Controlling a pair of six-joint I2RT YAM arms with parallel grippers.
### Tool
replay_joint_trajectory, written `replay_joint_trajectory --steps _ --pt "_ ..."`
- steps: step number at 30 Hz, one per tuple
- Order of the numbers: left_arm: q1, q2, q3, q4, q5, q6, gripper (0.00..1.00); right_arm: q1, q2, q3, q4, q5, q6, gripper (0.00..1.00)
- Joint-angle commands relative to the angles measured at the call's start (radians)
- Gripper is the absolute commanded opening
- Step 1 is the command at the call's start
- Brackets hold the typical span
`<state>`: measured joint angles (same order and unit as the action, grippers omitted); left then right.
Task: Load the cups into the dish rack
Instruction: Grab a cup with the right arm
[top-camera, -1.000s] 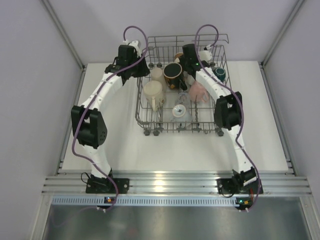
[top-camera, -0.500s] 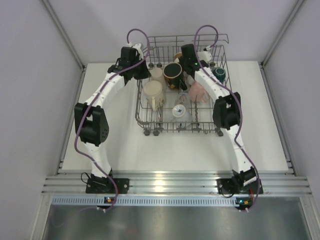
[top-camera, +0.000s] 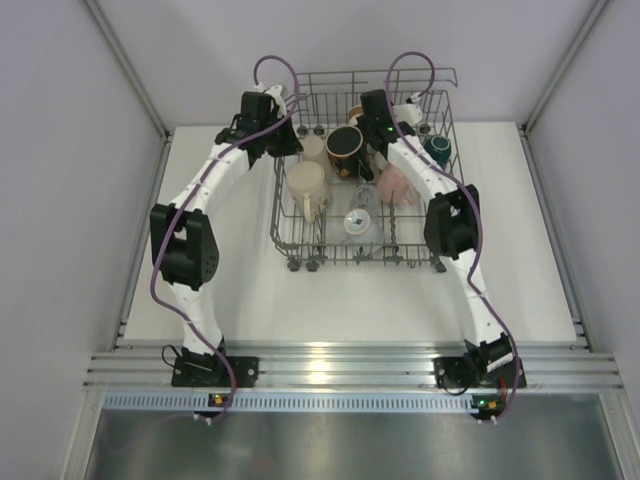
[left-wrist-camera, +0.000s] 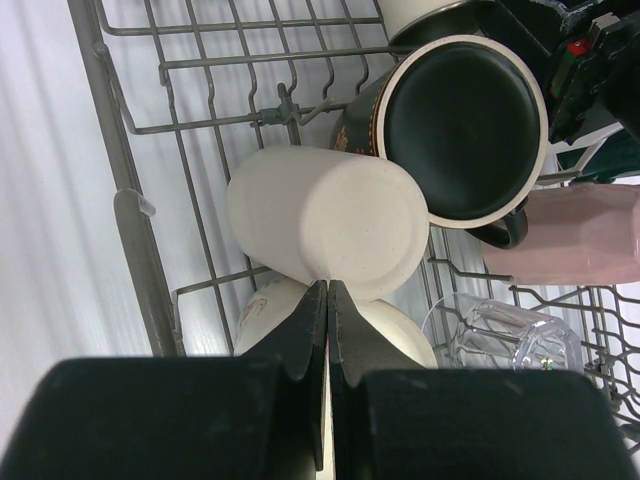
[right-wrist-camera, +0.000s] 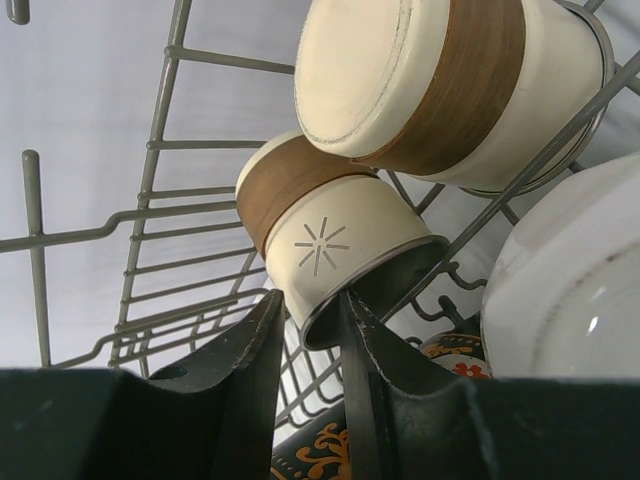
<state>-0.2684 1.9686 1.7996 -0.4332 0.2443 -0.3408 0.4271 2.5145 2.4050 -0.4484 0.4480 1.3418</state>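
The grey wire dish rack (top-camera: 281, 215) stands at the back of the table and holds several cups: a cream cup (top-camera: 306, 182), a black mug with a tan rim (top-camera: 346, 147), a pink cup (top-camera: 398, 184), a clear glass (top-camera: 358, 222) and a dark green cup (top-camera: 438, 148). My left gripper (top-camera: 288, 140) is shut and empty, and its tips (left-wrist-camera: 328, 287) sit just in front of a cream cup (left-wrist-camera: 325, 225) lying on its side. My right gripper (right-wrist-camera: 308, 315) is slightly open. One finger is inside the mouth of a brown-banded cup (right-wrist-camera: 320, 235) and the other is outside its rim.
A second brown-banded cup (right-wrist-camera: 440, 80) and a white cup (right-wrist-camera: 570, 290) lie beside the right gripper. The black mug (left-wrist-camera: 465, 130), the pink cup (left-wrist-camera: 590, 235) and the clear glass (left-wrist-camera: 500, 340) lie right of the left gripper. Rack wires (left-wrist-camera: 128, 210) and tines (right-wrist-camera: 163, 105) surround both grippers.
The left gripper has shifted slightly. The right gripper has edged a little to the left. The cups have not moved.
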Motion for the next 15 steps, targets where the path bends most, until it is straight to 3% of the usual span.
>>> replay_joint_trajectory --steps 1,15 --pt "-0.002 0.018 0.027 0.014 0.026 0.002 0.0 -0.011 0.06 0.005 0.135 0.021 0.031 0.28" --pt "-0.003 -0.016 0.033 0.014 0.035 -0.006 0.0 -0.024 0.107 0.0 0.244 0.005 0.082 0.17"
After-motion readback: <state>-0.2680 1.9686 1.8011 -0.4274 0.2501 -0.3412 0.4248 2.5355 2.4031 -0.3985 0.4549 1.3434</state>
